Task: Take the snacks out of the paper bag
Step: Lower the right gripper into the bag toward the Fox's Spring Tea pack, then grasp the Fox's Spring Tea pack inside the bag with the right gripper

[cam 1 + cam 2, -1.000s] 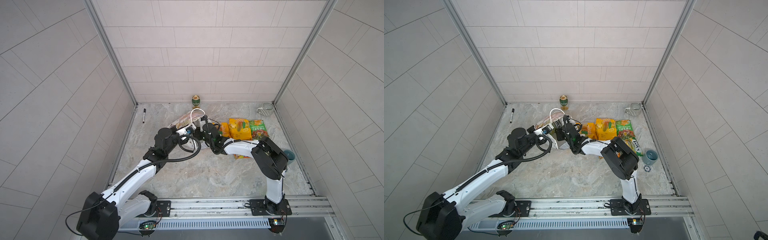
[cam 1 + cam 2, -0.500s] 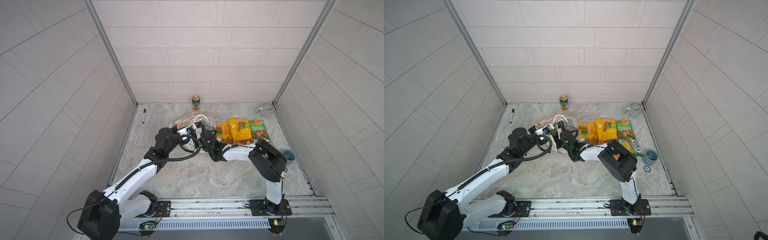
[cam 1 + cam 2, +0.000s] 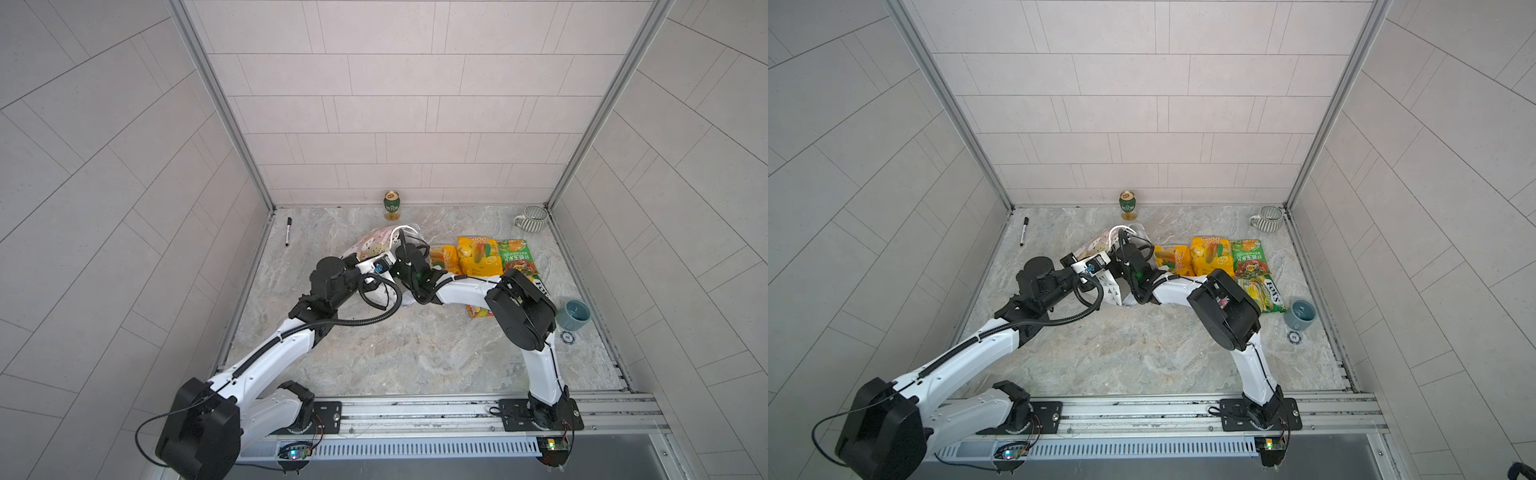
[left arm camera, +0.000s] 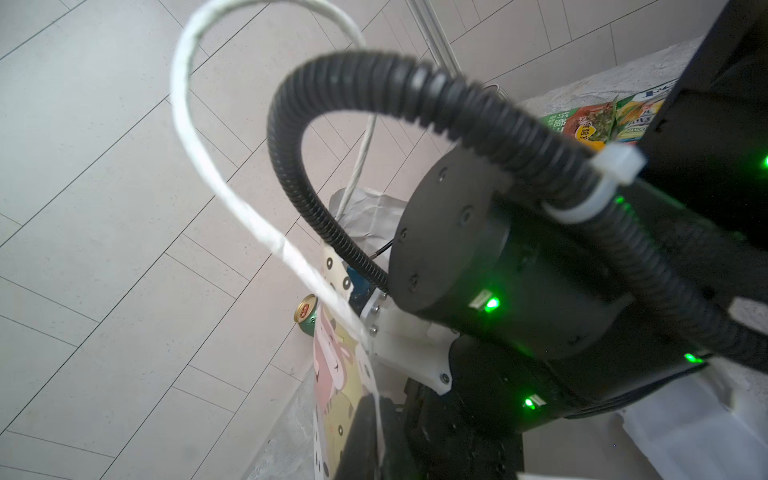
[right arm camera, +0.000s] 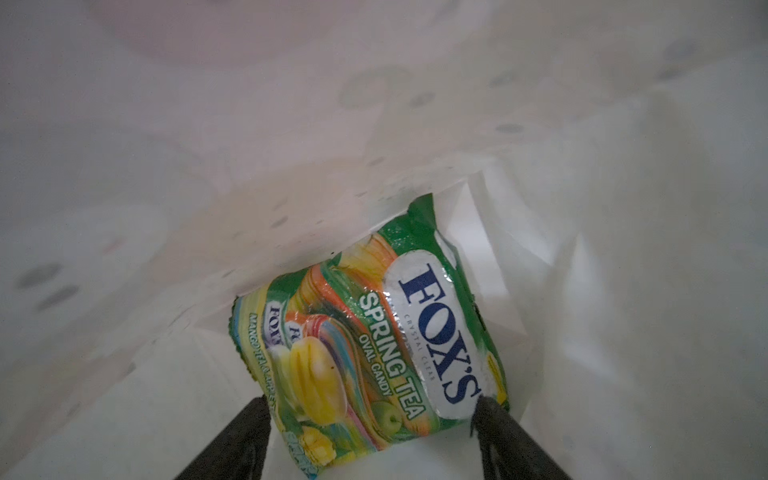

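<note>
Lab test cell: tiled walls [image 3: 395,104], aluminium base rail [image 3: 415,409].

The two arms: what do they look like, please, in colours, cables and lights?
The left arm and right arm have white links and bulky black round joints. A black ribbed hose carries a white zip tie. Small green lights glow on the joints.

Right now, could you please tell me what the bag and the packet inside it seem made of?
The bag: likely thin matte paper, creased, with its print showing through. The FOX'S packet: probably glossy plastic film, crinkled with bright glints.
</note>
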